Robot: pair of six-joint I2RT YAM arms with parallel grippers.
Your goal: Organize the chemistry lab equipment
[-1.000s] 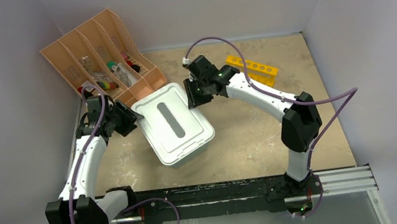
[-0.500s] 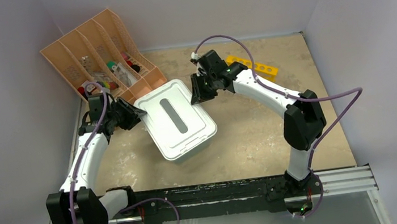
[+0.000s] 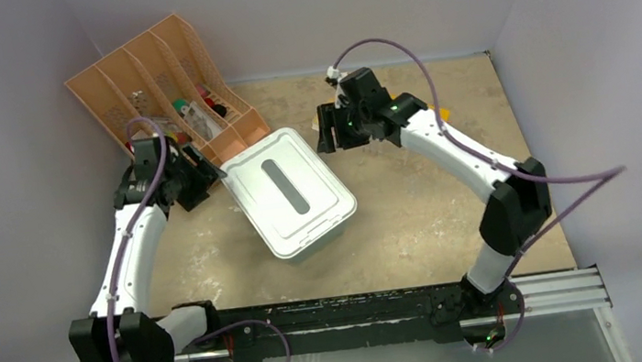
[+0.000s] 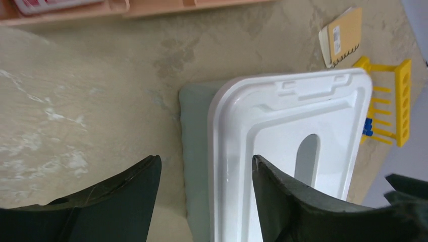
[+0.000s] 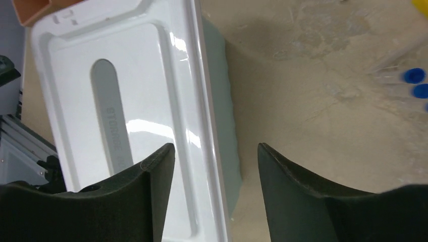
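**Q:** Fingers?
**A:** I had both spread wide, gripping nothing: left gripper (image 4: 205, 161) at one end of the tub (image 5: 222, 101), right gripper (image 5: 216, 147) at the other.
**Q:** Test tubes?
**A:** The blue-capped test tubes (image 5: 414, 75) lay on the table (image 3: 414, 216), right of the tub.

Robot lab bench: bare grey walls (image 3: 6, 53), mottled beige tabletop (image 3: 414, 216), aluminium rail (image 3: 552, 289), yellow rack (image 4: 402, 101), blue-capped test tubes (image 5: 414, 75).
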